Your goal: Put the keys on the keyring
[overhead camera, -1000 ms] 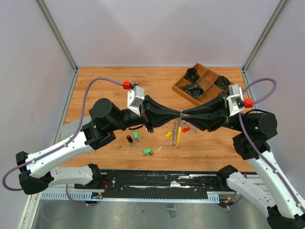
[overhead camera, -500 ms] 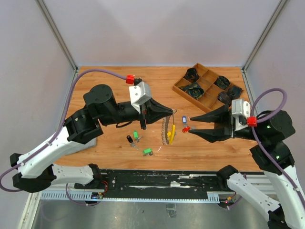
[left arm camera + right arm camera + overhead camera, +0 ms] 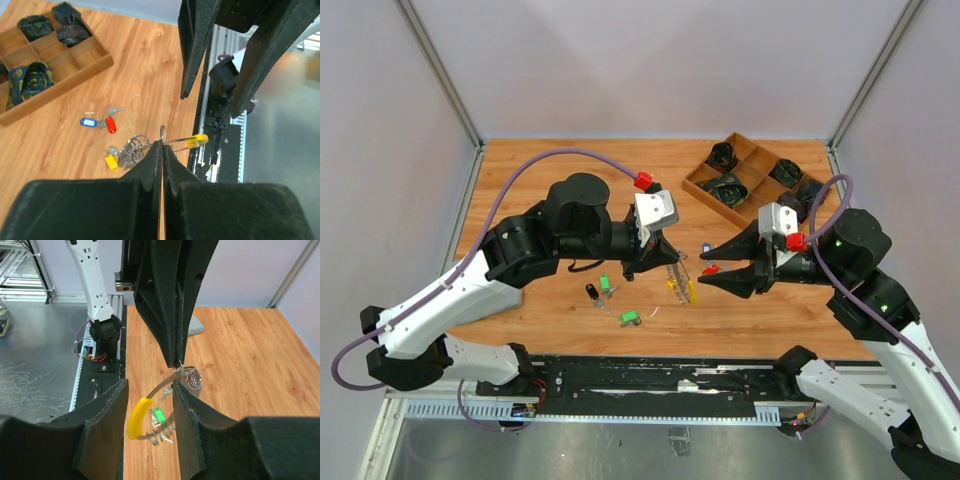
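Note:
My left gripper (image 3: 674, 262) is shut on the wire of the keyring (image 3: 684, 284) and holds it above the table. In the left wrist view my left gripper (image 3: 162, 143) pinches the wire beside the ring's yellow piece (image 3: 200, 139), with the coils (image 3: 134, 148) hanging behind. My right gripper (image 3: 705, 272) is open just right of the ring. In the right wrist view my right gripper (image 3: 149, 405) has its jaws on either side of the keyring's yellow piece (image 3: 138, 417), not touching it. Blue (image 3: 707, 247), red (image 3: 711, 268) and yellow (image 3: 672, 283) keys lie on the table under the ring.
Two green keys (image 3: 605, 283) (image 3: 630, 318) and a small black item (image 3: 592, 292) lie front left of the ring. A wooden compartment tray (image 3: 701, 185) with dark items stands at the back right. A grey pad (image 3: 195, 328) lies at the left.
The grippers, meeting at the ring a second ago, parted. My left gripper has swung down and nearer with the ring. My right gripper, open, has moved back in to the ring.

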`<state>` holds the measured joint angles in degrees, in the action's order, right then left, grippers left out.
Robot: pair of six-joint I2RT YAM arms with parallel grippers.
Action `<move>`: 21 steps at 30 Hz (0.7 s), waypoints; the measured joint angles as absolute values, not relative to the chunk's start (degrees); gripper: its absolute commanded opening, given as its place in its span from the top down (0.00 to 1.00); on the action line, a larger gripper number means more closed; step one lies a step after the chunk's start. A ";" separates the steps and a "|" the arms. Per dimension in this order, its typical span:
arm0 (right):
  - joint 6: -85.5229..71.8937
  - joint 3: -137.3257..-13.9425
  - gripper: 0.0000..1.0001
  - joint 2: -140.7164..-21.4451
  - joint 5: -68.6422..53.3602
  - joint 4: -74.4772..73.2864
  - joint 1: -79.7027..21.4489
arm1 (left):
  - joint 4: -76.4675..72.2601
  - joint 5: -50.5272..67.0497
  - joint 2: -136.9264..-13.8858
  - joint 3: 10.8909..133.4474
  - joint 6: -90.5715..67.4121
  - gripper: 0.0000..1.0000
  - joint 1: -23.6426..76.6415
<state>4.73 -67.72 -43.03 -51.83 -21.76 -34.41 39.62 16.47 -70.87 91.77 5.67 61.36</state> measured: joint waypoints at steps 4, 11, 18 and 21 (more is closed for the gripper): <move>5.34 -66.85 0.60 -43.68 -50.74 -21.37 -36.93 | 41.63 16.75 -71.11 91.98 5.89 0.99 61.56; 5.34 -64.73 0.61 -44.69 -50.28 -19.31 -37.89 | 43.62 18.74 -71.11 92.49 6.31 0.99 61.76; 4.58 -63.99 0.69 -46.13 -50.24 -17.28 -38.65 | 43.90 20.60 -71.11 92.60 6.57 1.00 62.39; 4.34 -63.99 0.76 -46.37 -50.13 -16.58 -39.31 | 43.90 20.99 -71.11 92.60 6.70 0.99 62.59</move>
